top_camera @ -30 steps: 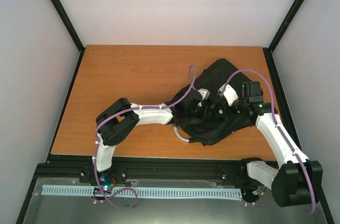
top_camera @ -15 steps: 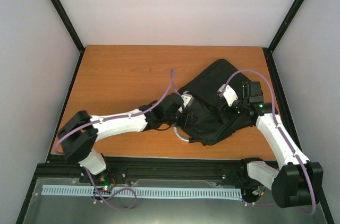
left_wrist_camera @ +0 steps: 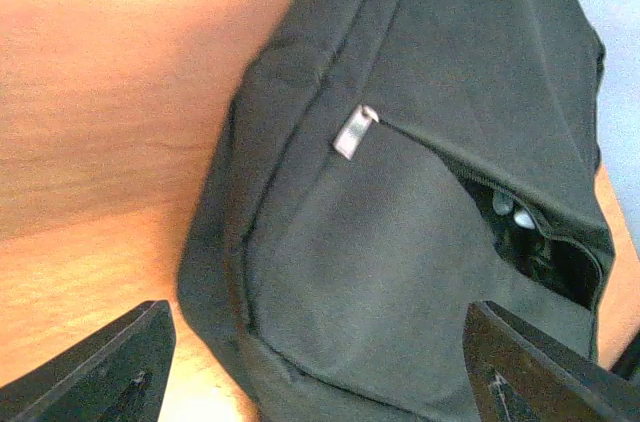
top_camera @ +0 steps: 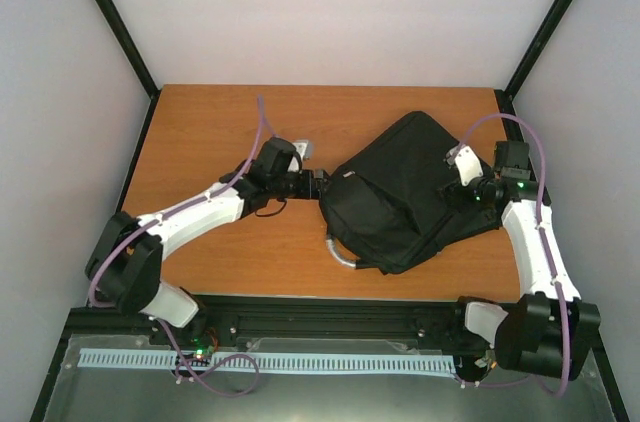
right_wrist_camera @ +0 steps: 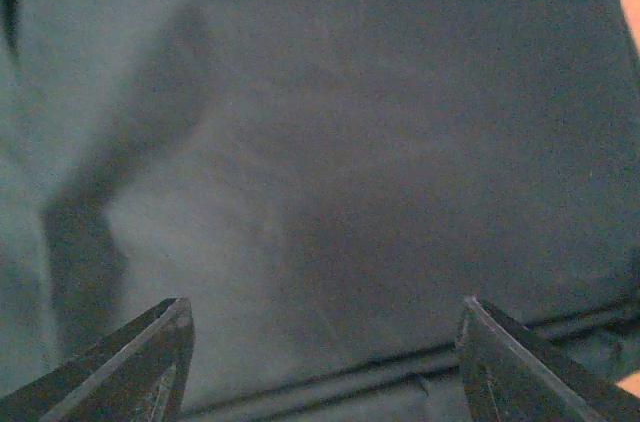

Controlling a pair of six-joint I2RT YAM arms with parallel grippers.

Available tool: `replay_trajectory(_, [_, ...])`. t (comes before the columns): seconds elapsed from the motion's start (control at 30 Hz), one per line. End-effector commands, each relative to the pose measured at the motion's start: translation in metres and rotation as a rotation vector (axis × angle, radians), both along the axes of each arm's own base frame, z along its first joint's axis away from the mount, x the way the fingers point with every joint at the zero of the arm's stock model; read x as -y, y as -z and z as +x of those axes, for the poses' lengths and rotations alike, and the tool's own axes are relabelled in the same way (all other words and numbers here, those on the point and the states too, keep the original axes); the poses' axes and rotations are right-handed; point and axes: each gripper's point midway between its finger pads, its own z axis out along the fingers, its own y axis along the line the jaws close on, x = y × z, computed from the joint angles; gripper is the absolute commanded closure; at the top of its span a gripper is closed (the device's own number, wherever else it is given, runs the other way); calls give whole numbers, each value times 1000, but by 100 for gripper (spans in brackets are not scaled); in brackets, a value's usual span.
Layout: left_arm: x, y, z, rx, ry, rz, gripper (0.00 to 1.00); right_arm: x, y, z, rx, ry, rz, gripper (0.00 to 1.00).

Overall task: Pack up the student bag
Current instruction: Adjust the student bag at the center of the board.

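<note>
The bag [top_camera: 400, 192] lies flat on the right half of the table [top_camera: 220, 132], turned askew, its grey handle [top_camera: 340, 254] curling out at the near-left corner. An arm reaches in from each side, so the bag sits between them, probably so that one can steady the fabric while the other works.

The left claw [left_wrist_camera: 318, 314] is just off the bag's left corner and aimed at it. Its fingers [left_wrist_camera: 120, 372] are spread wide with nothing between them, and it is apart from the cloth. From there its camera looks straight along the front pocket. The zip pull [left_wrist_camera: 355, 132] sits at the near end of its track. Further along, the pocket mouth [left_wrist_camera: 550, 247] gapes, and something pale [left_wrist_camera: 505, 208] shows inside, too small to tell what it is. The stance suits a reach for the pull, since that is the nearest thing to grip.

The right claw [right_wrist_camera: 322, 312] hangs over the bag's right side, above plain black fabric. Its fingers [right_wrist_camera: 150, 357] are also apart and hold nothing. Whether it touches the cloth cannot be told. Being on the far side from the pull, it could pin the bag against a tug.

With things already inside, closing the pocket looks like the step in hand. The soft fabric may bunch and drag if not held down
</note>
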Motion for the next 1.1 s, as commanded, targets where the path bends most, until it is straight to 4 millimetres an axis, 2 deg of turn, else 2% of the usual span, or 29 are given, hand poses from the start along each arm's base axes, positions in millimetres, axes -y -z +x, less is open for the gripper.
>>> replay_trajectory(0.0, [32,0,-5,-95,104,-126,19,20,36,-17,-133,26,-42,26])
replay_trajectory(0.13, [38,20,0,-144,102,-111,21,26,50,-24,-154,26,-90,25])
replay_trajectory(0.3, [39,38,5,-176,96,-77,33,34,72,-28,-202,24,-140,25])
replay_trajectory(0.4, [39,46,5,-188,90,-71,43,37,87,-29,-248,26,-152,25])
replay_trajectory(0.53, [37,49,2,-202,82,-78,62,38,98,-24,-279,24,-147,26])
replay_trajectory(0.6, [34,51,-2,-203,76,-80,72,38,101,-19,-284,25,-147,26])
replay_trajectory(0.8, [21,63,-18,-230,59,-74,93,35,109,3,-293,15,-179,28])
replay_trajectory(0.9, [14,70,-29,-245,49,-82,99,29,111,18,-299,7,-189,29])
replay_trajectory(1.07, [5,72,-57,-244,40,-97,99,12,120,49,-302,-6,-247,31])
